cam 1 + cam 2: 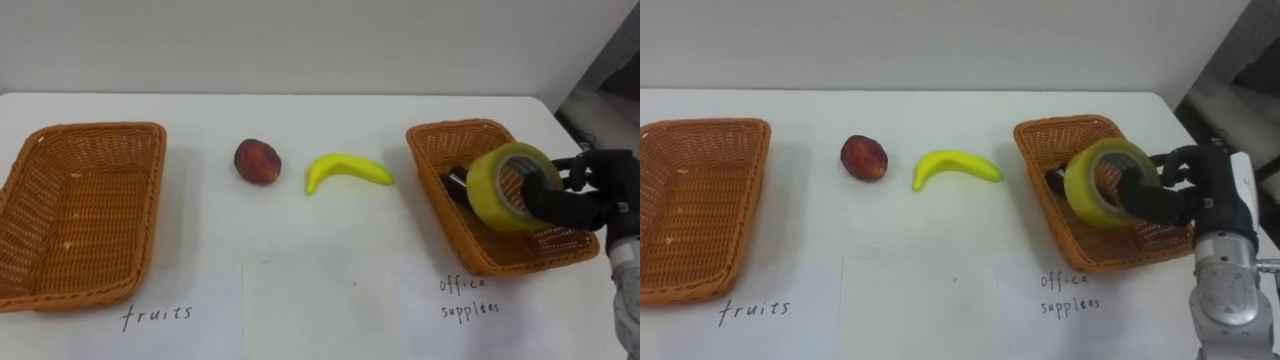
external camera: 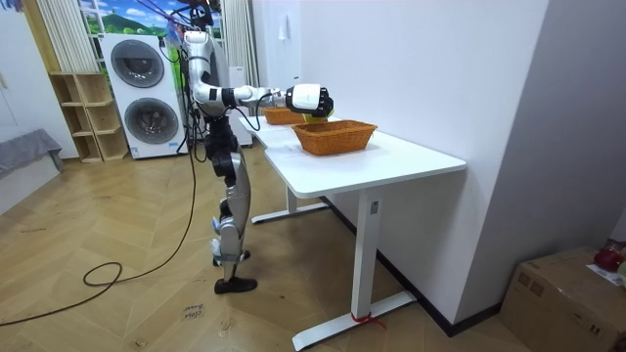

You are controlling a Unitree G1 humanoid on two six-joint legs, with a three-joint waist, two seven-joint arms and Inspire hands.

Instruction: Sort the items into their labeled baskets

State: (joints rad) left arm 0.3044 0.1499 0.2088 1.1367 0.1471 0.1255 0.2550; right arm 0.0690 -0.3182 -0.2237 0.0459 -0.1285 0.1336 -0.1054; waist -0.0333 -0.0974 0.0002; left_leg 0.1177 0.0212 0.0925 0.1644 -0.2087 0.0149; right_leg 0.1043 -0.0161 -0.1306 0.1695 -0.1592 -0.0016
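White bench (image 1: 330, 240), far edge against a plain wall (image 2: 440, 78). L to R in the eye views:

- Empty wicker basket (image 1: 90, 128) at far L, w/ a handwritten label in front of it.
- Peach (image 1: 257, 161), then banana (image 1: 345, 170) just beside it. Both lie mid-bench toward the far side, apart from each other and well clear of the L basket.
- Second wicker basket (image 1: 455, 127) at R, also labelled in front. It sits near the bench's R edge, w/ a small dark item (image 1: 455, 181) inside.
- Roll of yellow tape (image 1: 485, 195) over this basket's middle, on edge w/ its hole facing the camera. Can't tell if it touches the wicker.
- Right hand (image 1: 590, 195) comes in from R, fingers clamped on the tape w/ some hooked thru its core.

Open bench btwn the baskets and along the front strip.

Room view: the robot stands at the bench's long side, arm out over the near basket. Two stacked washers (image 2: 147, 93) and a wooden shelf (image 2: 83, 117) are behind it. Bare wood floor (image 2: 127, 293) lies around it, w/ a cardboard box (image 2: 567, 293) at that view's lower right.
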